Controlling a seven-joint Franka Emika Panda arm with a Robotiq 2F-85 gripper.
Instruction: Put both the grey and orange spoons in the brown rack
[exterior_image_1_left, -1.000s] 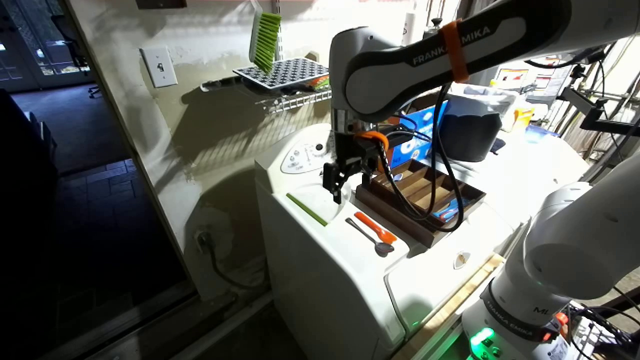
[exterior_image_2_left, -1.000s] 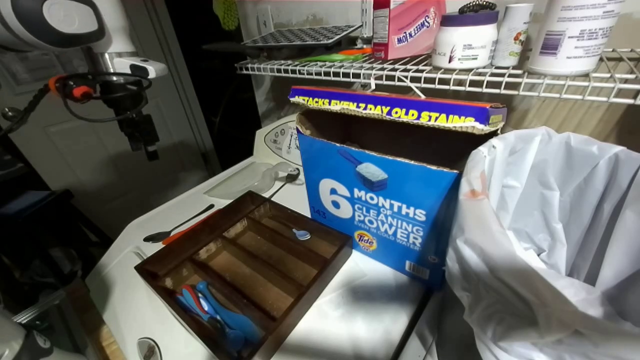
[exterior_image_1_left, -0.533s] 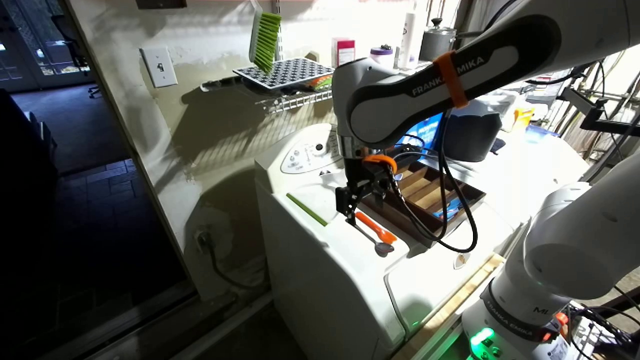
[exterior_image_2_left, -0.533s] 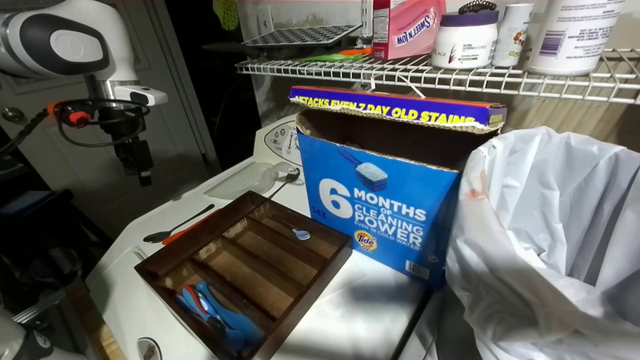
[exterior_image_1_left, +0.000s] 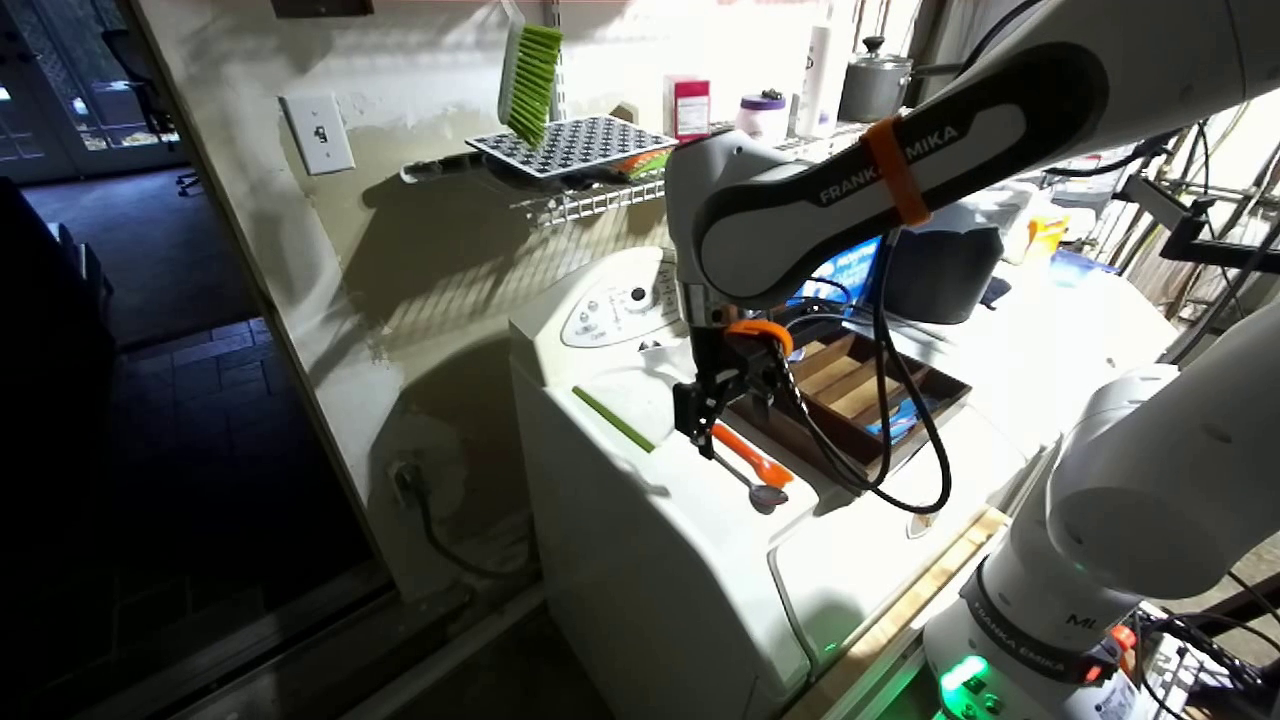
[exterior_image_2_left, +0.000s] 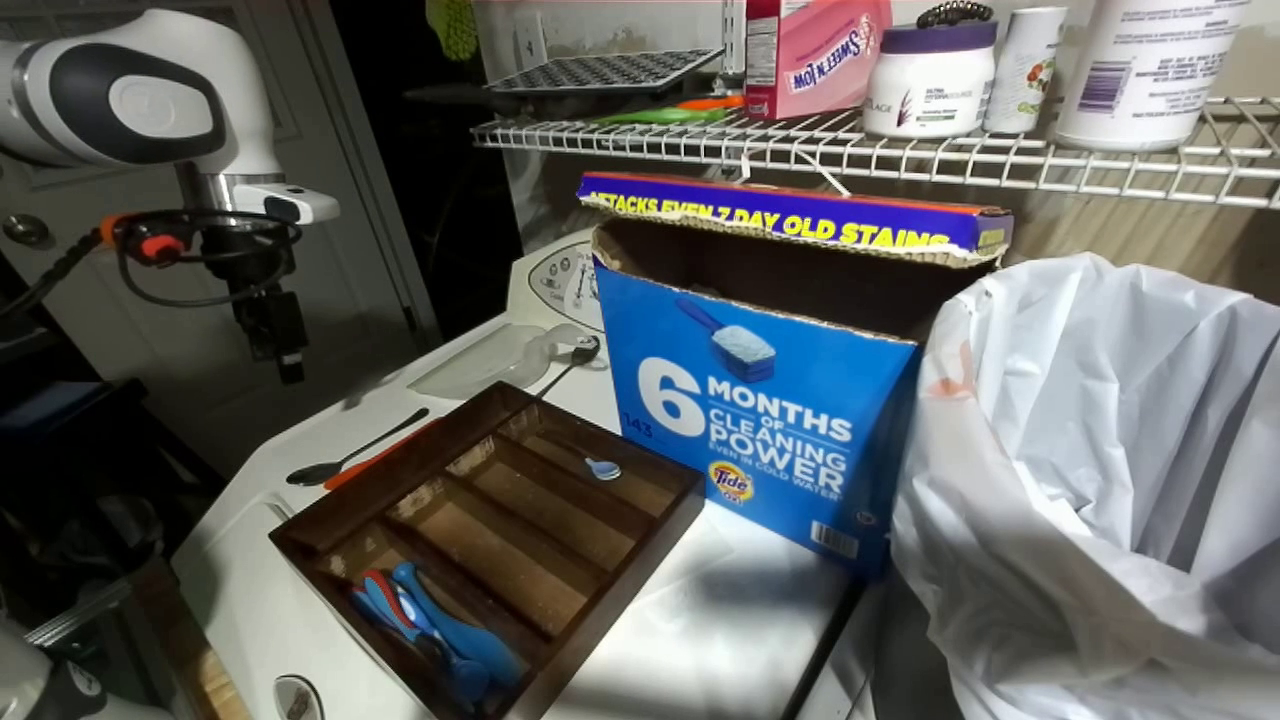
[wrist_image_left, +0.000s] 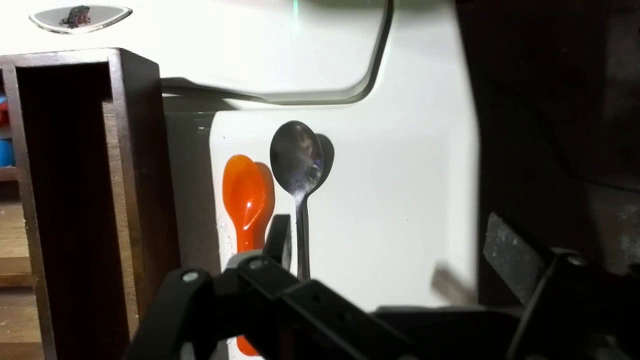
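Observation:
The grey spoon (wrist_image_left: 297, 155) lies on the white appliance top, with its bowl clear in the wrist view and its handle end hidden by the gripper. It also shows in both exterior views (exterior_image_1_left: 768, 495) (exterior_image_2_left: 315, 472). The orange spoon (wrist_image_left: 243, 187) lies beside it, nearer the brown rack (wrist_image_left: 145, 150); my gripper hides part of its handle. The rack also shows in both exterior views (exterior_image_1_left: 790, 430) (exterior_image_2_left: 420, 460). My gripper (wrist_image_left: 395, 247) is open and empty above the spoons. In the wrist view its left finger appears between the spoons, with the grey handle just inside it.
The rack holds blue utensils (exterior_image_2_left: 440, 630) and a small blue spoon (exterior_image_2_left: 603, 468). A blue box (exterior_image_2_left: 760, 420) and a white-bagged bin (exterior_image_2_left: 1080, 480) stand beyond it. A clear dustpan (exterior_image_2_left: 470, 365) and another dark spoon (exterior_image_2_left: 585, 350) lie behind. A wire shelf (exterior_image_2_left: 850, 150) hangs above.
My gripper has come down toward the spoons over the last second, mostly in the first half, with only a slight further drop since. The spoons and rack have not moved.

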